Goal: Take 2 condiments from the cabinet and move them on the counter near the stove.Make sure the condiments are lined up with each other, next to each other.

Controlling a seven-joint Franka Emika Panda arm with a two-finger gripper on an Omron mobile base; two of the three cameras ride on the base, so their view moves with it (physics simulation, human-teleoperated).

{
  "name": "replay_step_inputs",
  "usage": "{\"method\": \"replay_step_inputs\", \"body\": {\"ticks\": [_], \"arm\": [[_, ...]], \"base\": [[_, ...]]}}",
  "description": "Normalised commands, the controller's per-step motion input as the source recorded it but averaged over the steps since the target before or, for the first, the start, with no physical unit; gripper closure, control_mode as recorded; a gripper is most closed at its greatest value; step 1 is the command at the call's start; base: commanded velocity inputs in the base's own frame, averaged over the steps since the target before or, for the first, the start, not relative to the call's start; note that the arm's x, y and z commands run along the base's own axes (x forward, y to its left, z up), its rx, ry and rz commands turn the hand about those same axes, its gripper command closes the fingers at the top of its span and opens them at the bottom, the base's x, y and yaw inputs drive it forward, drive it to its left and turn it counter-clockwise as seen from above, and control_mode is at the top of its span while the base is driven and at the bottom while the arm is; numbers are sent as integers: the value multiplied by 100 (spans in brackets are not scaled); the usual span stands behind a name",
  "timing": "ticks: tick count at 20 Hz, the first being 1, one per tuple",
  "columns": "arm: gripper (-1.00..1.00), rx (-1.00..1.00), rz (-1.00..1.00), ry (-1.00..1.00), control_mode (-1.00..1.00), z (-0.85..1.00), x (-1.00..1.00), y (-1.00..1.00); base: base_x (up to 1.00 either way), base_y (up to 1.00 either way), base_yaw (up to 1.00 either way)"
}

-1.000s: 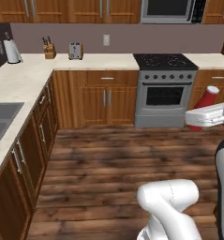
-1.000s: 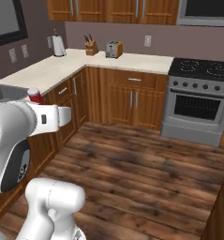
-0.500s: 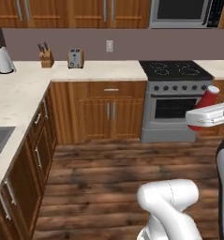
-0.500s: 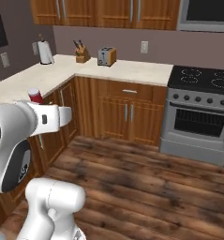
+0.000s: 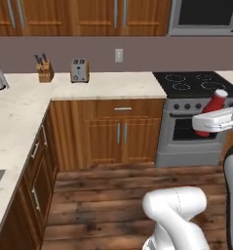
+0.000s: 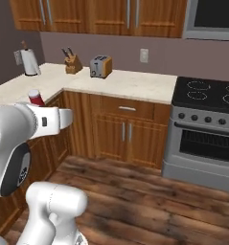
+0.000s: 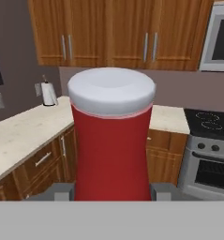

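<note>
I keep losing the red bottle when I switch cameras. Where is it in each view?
Left base view: red bottle at the right edge, in front of the stove.
Right base view: its cap peeks above the arm at left.
Hand view: upright at the centre, in the gripper.
Shared landmark: the stove.

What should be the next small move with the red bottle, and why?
Probably carry it on toward the counter beside the stove: the pincer is shut on the red bottle, held upright in mid-air over the floor, away from that counter.
</note>
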Motion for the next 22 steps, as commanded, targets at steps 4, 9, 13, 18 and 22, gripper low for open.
{"method": "replay_step_inputs", "body": {"ticks": [4, 9, 13, 18, 22], "arm": [[100, 0, 0, 0, 100, 0, 0, 0], [100, 0, 0, 0, 100, 0, 0, 0], [100, 0, 0, 0, 100, 0, 0, 0], [100, 0, 0, 0, 100, 0, 0, 0], [100, 0, 0, 0, 100, 0, 0, 0]], "base": [[100, 3, -8], [100, 0, -11], [100, 5, -10], [94, 7, -10], [75, 5, -12]]}}
